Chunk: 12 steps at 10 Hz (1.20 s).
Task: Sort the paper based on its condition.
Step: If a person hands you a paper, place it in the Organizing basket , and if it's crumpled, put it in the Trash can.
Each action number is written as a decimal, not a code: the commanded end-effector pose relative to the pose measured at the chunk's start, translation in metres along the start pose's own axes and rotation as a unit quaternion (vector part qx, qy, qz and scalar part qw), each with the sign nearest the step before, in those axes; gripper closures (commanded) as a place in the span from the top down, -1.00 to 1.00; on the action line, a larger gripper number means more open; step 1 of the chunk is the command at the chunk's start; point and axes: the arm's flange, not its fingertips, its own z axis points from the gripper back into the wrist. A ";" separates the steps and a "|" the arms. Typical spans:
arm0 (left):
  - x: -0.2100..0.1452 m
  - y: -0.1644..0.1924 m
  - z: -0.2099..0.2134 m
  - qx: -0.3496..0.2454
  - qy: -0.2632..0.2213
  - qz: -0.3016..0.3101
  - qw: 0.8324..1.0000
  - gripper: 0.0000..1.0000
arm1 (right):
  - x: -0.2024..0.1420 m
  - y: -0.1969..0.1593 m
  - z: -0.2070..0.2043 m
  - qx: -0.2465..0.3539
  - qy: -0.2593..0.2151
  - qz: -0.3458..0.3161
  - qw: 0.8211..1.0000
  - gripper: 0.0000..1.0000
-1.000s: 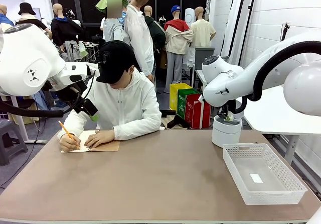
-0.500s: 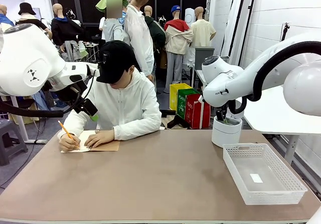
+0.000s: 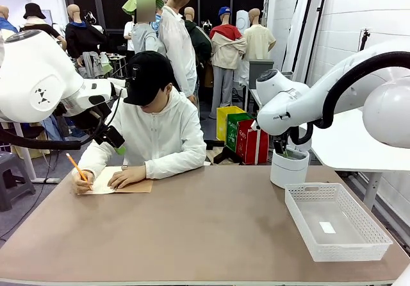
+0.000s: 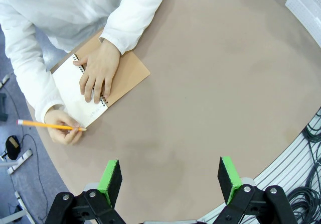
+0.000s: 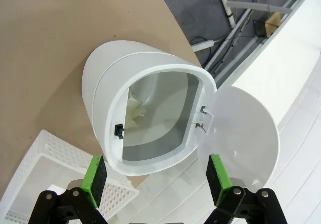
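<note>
A crumpled ball of white paper lies inside the open white bin, whose round lid hangs swung aside. My right gripper hovers open just above the bin's mouth with nothing between its green pads; in the front view it hangs over the bin at the back right. My left gripper is open and empty, high above the table's left side. Below it a person writes with a pencil on the white page of a spiral notebook.
A white mesh basket stands at the right front, holding a small white slip. The person's hands and notebook occupy the far left of the brown table. The notebook's brown cover lies folded out.
My right gripper has opened and the crumpled paper that was between its fingers now lies in the bin. The person's pencil hand has shifted slightly left.
</note>
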 end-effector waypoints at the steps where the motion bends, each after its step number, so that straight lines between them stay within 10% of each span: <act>1: 0.000 0.000 0.001 -0.002 -0.002 0.000 1.000 1.00 | 0.000 0.000 -0.002 0.000 -0.001 0.001 1.000 1.00; 12: 0.000 0.000 0.001 -0.002 -0.002 0.000 1.000 1.00 | 0.000 0.000 -0.001 0.000 0.000 0.001 1.000 1.00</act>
